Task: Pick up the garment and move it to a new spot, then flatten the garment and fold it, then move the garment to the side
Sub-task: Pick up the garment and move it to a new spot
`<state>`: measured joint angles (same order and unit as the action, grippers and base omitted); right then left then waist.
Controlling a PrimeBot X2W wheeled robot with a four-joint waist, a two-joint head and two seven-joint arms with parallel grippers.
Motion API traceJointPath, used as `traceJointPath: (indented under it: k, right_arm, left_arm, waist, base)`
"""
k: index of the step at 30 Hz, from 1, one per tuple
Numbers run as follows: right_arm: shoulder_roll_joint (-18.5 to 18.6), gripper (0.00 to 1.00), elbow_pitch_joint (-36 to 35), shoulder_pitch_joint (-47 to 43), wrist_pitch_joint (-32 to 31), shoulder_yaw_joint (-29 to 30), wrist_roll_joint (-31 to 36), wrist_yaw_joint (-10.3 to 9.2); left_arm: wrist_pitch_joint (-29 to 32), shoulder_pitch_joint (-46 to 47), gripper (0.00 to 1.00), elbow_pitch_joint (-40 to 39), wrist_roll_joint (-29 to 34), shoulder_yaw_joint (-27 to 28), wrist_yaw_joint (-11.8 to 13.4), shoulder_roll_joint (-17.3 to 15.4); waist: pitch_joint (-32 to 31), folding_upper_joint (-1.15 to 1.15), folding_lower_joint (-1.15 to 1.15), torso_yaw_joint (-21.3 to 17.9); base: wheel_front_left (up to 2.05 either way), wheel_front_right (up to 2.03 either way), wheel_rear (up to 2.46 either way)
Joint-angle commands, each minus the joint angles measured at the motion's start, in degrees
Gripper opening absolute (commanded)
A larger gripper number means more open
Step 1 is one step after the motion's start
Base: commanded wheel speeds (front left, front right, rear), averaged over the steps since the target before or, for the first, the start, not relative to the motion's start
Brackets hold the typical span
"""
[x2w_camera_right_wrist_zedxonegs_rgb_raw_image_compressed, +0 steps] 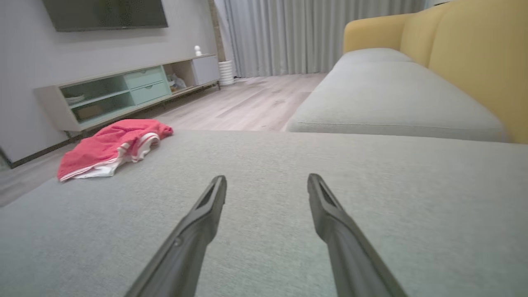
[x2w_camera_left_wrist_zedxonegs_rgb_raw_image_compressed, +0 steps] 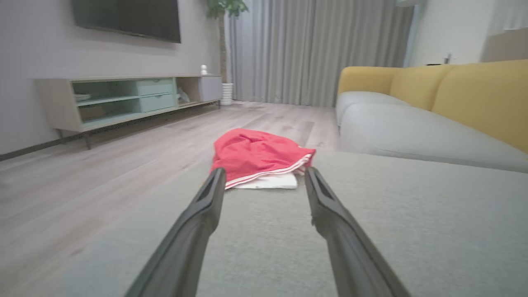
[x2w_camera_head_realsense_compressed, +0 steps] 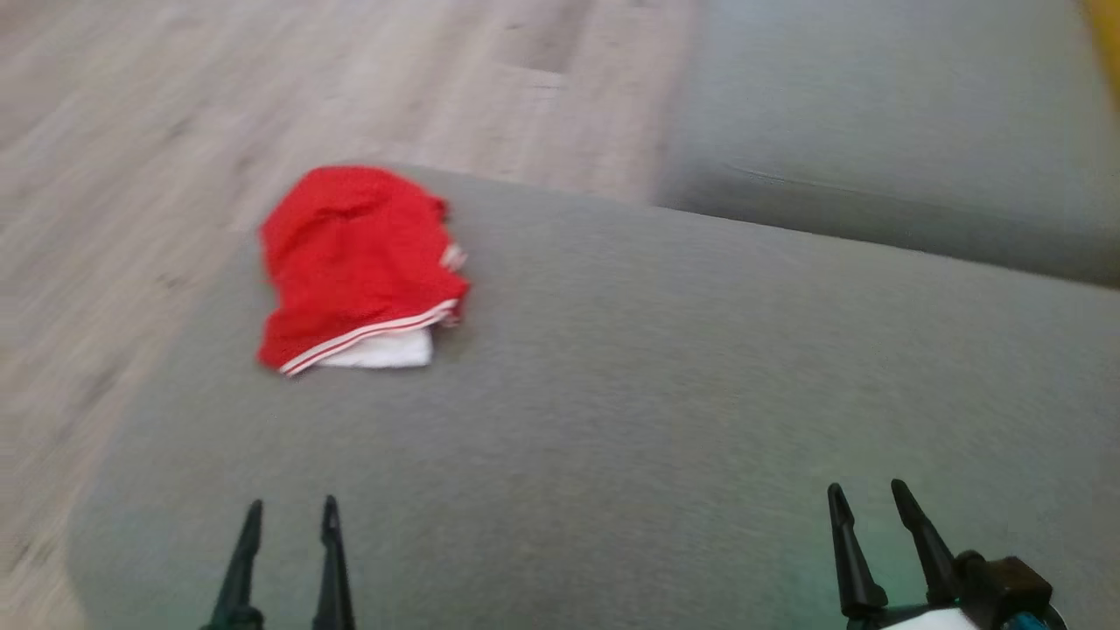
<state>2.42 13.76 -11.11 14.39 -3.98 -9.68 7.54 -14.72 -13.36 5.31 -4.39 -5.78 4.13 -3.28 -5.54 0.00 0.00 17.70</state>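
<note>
The garment (x2w_camera_head_realsense_compressed: 354, 262) is red with white stripes along a hem and a white layer showing underneath. It lies crumpled near the far left corner of a grey sofa cushion (x2w_camera_head_realsense_compressed: 665, 376). My left gripper (x2w_camera_head_realsense_compressed: 291, 509) hovers open at the cushion's near edge, well short of the cloth. In the left wrist view the garment (x2w_camera_left_wrist_zedxonegs_rgb_raw_image_compressed: 258, 156) lies straight ahead beyond the left gripper (x2w_camera_left_wrist_zedxonegs_rgb_raw_image_compressed: 264, 172). My right gripper (x2w_camera_head_realsense_compressed: 866, 492) is open at the lower right, far from the cloth. From the right wrist the garment (x2w_camera_right_wrist_zedxonegs_rgb_raw_image_compressed: 109, 147) sits off to the left of the right gripper (x2w_camera_right_wrist_zedxonegs_rgb_raw_image_compressed: 266, 179).
Wood floor (x2w_camera_head_realsense_compressed: 175, 105) runs past the cushion's left and far edges. A second grey seat cushion (x2w_camera_head_realsense_compressed: 910, 140) with yellow backrests (x2w_camera_left_wrist_zedxonegs_rgb_raw_image_compressed: 474, 97) lies to the right. A low TV cabinet (x2w_camera_left_wrist_zedxonegs_rgb_raw_image_compressed: 123, 99) stands against the wall, with grey curtains (x2w_camera_left_wrist_zedxonegs_rgb_raw_image_compressed: 313, 49) beyond.
</note>
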Motion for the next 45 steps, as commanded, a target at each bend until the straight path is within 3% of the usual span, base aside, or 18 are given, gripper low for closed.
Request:
traceJointPath:
  k: [1,6,14,18,24,25,28,32,38,43,44,45]
  right_arm:
    - [0.5,1.00,-1.9,2.6,0.6,-1.6,-0.6,-0.05]
    - [0.5,1.00,-1.5,4.0,0.6,-3.2,0.1,-0.05]
    - [0.5,1.00,-0.8,4.0,0.6,-2.3,2.7,-0.05]
    - [0.8,1.00,-2.6,4.4,0.6,0.3,6.1,-0.05]
    - [6.2,1.00,-5.9,7.5,0.6,3.1,9.3,-0.05]
    - [6.2,1.00,-5.9,7.5,0.6,3.1,9.3,-0.05]
    - [9.3,1.00,-7.8,8.6,0.6,4.5,10.3,-0.05]
    - [13.2,1.00,-11.6,9.5,-0.4,5.8,10.9,-0.05]
    - [18.0,1.00,-21.0,10.2,-5.1,7.7,10.1,-0.05]
    - [19.2,1.00,-25.2,10.9,-7.4,8.3,9.4,-0.05]
    - [19.1,1.00,-25.5,10.9,-7.5,8.5,9.4,-0.05]
    - [19.0,1.00,-25.7,10.9,-7.6,8.7,9.4,-0.05]
  left_arm:
    - [-0.3,1.5,1.00,-2.2,0.5,2.5,0.4,0.1]
    - [-0.3,0.3,1.00,-4.2,-0.2,5.1,1.1,0.1]
    - [-0.3,1.7,1.00,-6.8,0.0,7.4,1.2,-0.2]
    - [-0.3,9.9,1.00,-7.8,0.6,8.9,0.1,-2.0]
    - [-0.3,29.6,1.00,-4.6,0.2,8.6,-3.7,-5.3]
    - [-0.3,29.6,1.00,-4.6,0.2,8.6,-3.7,-5.3]
    - [0.4,41.6,1.00,4.7,-0.7,6.7,-6.9,-6.6]
    - [7.4,56.6,1.00,20.9,-3.8,5.3,-9.1,-5.5]
    - [20.3,69.5,1.00,46.1,-7.7,6.2,-9.2,-4.6]
    - [25.3,71.8,1.00,59.1,-9.9,7.3,-9.4,-5.0]
    - [25.3,71.9,0.64,60.6,-10.0,7.3,-9.5,-5.1]
    - [24.8,72.1,0.00,61.5,-10.1,7.2,-9.6,-5.2]
  waist:
    - [0.0,0.00,0.00,6.1]
    - [1.7,0.00,0.00,9.2]
    - [4.1,0.00,0.00,10.1]
    - [9.8,0.00,0.00,9.5]
    - [21.3,0.00,0.00,7.7]
    - [21.3,0.00,0.00,7.7]
    - [25.9,0.00,0.00,7.3]
    - [30.5,0.00,0.00,6.6]
    - [36.0,0.00,0.00,5.0]
    - [38.5,0.00,0.00,3.4]
    - [38.8,0.00,0.00,3.2]
    - [38.9,0.00,0.00,3.2]
  base:
    - [0.00,0.00,0.00]
    - [0.00,0.00,0.00]
    - [0.00,0.00,0.00]
    - [0.00,0.00,0.00]
    - [0.00,0.00,0.00]
    - [0.00,0.00,0.00]
    - [0.00,0.00,0.00]
    - [0.00,0.00,0.00]
    - [0.00,0.00,0.00]
    - [0.00,0.00,0.00]
    - [0.00,0.00,0.00]
    - [0.00,0.00,0.00]
